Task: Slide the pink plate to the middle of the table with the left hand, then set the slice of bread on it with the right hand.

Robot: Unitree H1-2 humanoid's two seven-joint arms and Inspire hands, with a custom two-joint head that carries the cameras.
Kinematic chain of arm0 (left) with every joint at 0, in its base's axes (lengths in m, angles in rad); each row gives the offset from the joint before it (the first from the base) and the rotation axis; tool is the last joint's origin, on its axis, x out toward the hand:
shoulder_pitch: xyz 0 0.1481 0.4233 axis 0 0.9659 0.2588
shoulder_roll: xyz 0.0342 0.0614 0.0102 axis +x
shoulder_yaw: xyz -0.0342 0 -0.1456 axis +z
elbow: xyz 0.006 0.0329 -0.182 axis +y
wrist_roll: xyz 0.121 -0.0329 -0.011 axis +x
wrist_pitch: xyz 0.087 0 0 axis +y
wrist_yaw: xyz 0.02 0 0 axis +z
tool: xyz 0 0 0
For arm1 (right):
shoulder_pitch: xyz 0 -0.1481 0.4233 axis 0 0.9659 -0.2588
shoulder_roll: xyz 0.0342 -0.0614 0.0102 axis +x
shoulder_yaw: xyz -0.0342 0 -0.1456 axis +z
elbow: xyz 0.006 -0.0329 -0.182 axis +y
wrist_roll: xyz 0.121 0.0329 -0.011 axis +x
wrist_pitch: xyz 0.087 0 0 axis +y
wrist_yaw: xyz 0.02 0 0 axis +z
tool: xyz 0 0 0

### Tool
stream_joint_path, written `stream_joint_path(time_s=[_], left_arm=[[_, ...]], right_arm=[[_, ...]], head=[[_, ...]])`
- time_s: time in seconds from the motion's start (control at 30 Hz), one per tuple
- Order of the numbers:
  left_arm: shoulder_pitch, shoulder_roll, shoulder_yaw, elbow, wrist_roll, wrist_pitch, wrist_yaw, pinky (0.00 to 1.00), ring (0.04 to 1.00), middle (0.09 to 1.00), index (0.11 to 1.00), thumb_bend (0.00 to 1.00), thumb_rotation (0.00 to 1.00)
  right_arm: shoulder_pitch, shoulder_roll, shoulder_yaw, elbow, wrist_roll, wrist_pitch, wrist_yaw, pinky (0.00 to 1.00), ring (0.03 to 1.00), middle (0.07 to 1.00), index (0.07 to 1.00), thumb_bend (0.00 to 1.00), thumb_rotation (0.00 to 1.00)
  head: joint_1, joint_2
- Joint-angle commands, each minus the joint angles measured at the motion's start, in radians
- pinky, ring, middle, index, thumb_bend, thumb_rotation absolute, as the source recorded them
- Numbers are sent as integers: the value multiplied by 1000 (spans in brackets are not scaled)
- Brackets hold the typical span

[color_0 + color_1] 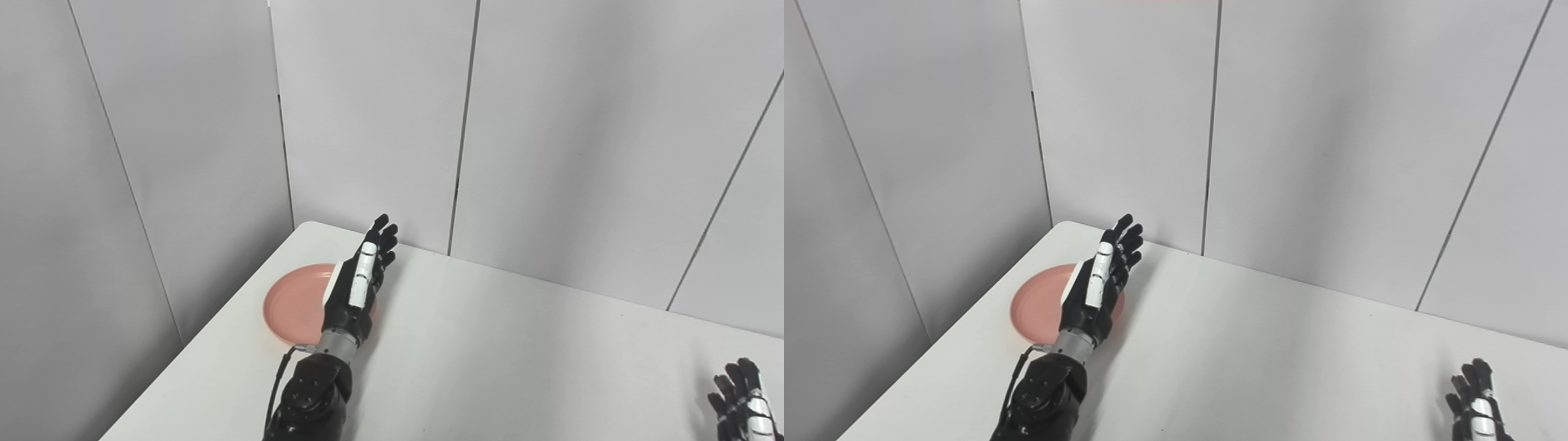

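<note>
No text, label, brand, number or sign can be read anywhere in either view.

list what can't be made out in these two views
- Bread: in neither view; probably beyond the frame.
- Right hand: cut off by the bottom edge in both views, so its lower part is unseen.
- Pink plate: its right side is hidden behind the left hand; contact can't be judged.
</note>
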Motion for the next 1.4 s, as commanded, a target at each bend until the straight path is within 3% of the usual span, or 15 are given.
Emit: stream_joint_path(time_s=[0.0,0.17,0.33,0.47,0.73,1.37], left_arm=[[-45,69,20,-19,-10,-7,-31,1000,979,964,940,687,1000],[-49,140,56,-20,-29,21,-45,1000,969,960,943,673,1000],[-58,173,100,-6,-44,34,-26,1000,939,927,917,662,1000],[-74,199,147,37,-64,14,-23,924,895,887,883,662,1000],[-95,255,191,137,-51,-31,-21,870,869,871,863,703,1000],[-133,331,213,407,-55,-172,-31,747,764,774,778,736,1000]], right_arm=[[-20,-6,-9,23,11,-64,5,1000,994,1000,1000,549,928],[-30,-4,-7,49,9,-87,11,1000,992,1000,1000,540,933],[-33,1,-5,48,7,-86,4,1000,988,1000,1000,558,928],[-31,8,-5,32,6,-78,-6,1000,984,995,1000,548,929],[-30,8,-2,24,5,-83,-11,1000,995,1000,1000,554,927],[-26,10,-1,13,3,-85,-12,1000,991,999,1000,549,932]], head=[[0,1],[8,-9],[7,-13],[6,-15],[7,-15],[13,-14]])
